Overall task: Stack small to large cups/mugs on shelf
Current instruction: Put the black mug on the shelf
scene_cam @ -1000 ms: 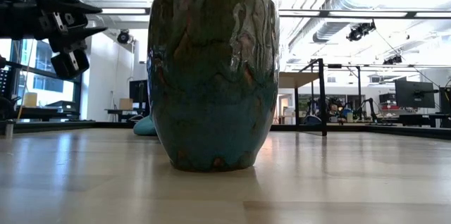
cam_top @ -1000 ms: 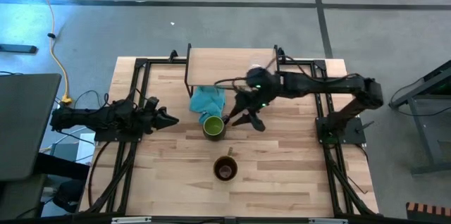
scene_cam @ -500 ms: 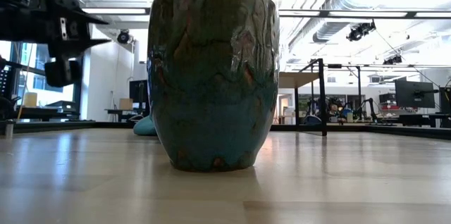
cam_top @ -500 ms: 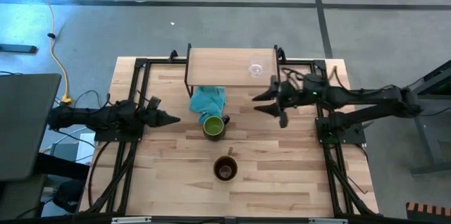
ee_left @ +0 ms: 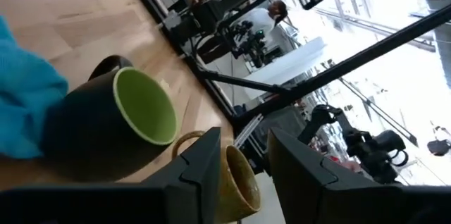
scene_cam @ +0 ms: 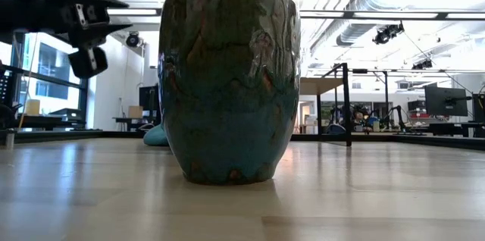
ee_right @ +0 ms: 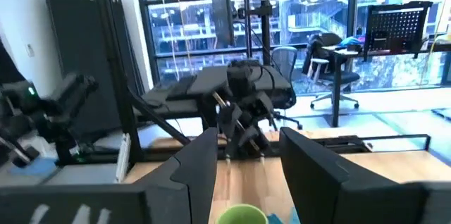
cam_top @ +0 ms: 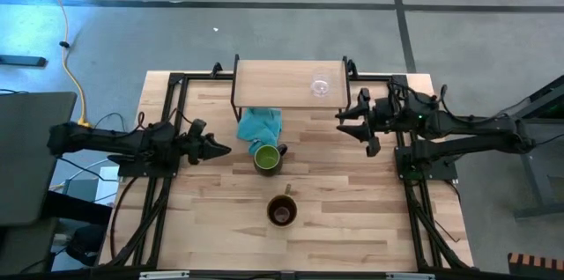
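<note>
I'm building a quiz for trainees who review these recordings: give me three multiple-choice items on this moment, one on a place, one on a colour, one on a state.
1. Where is the small clear glass cup?
A. on the shelf
B. on the teal cloth
C. inside the brown mug

2. What colour is the inside of the mid-size mug?
A. red
B. green
C. white

3. What does the right pincer hold?
A. the brown mug
B. the glass cup
C. nothing

Key: 1 A, the glass cup stands on the shelf, near its right end. 2 B, the mid-size mug shows a green inside from above, beside the teal cloth. 3 C, the right pincer hangs open over bare table, apart from the brown mug.
</note>
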You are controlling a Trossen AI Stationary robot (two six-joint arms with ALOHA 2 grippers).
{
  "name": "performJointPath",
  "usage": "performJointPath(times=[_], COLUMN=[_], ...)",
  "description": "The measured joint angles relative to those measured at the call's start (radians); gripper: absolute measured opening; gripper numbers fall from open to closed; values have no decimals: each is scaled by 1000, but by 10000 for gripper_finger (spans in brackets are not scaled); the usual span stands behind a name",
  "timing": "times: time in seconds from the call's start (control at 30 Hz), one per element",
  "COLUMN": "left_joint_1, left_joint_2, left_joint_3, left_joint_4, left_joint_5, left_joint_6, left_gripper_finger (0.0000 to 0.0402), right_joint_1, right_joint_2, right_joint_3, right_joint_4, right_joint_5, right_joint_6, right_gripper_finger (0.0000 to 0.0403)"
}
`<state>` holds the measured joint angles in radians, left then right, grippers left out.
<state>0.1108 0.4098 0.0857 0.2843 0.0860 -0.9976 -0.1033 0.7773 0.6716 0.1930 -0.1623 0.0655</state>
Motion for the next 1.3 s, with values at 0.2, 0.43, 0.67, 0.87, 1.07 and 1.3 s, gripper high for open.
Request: performJointPath(times=[0.2, 0.43, 0.67, 0.87, 1.07, 1.3], left_joint_1=[0, 0, 0, 0, -1, 0], left_joint_2=[20, 21, 84, 178, 300, 508], left_joint_3=[13, 13, 13, 13, 40, 182], left_joint_4=[-5, -52, -119, 41, 122, 23], left_joint_5=[0, 0, 36, 67, 82, 66], left_joint_6=[42, 66, -170, -280, -399, -410], left_gripper_finger=[106, 106, 106, 106, 106, 106], right_joint_1=[-8, -8, -8, -8, -8, -8], right_joint_2=[-5, -4, -4, -3, -3, -3], right_joint_3=[0, 0, 0, 0, 0, 0], right_joint_4=[-80, -199, -234, -234, -234, -241], right_joint_5=[-4, 48, 75, 116, 155, 160], right_joint_6=[18, 123, 163, 162, 151, 143], right_gripper_finger=[144, 144, 144, 144, 144, 144])
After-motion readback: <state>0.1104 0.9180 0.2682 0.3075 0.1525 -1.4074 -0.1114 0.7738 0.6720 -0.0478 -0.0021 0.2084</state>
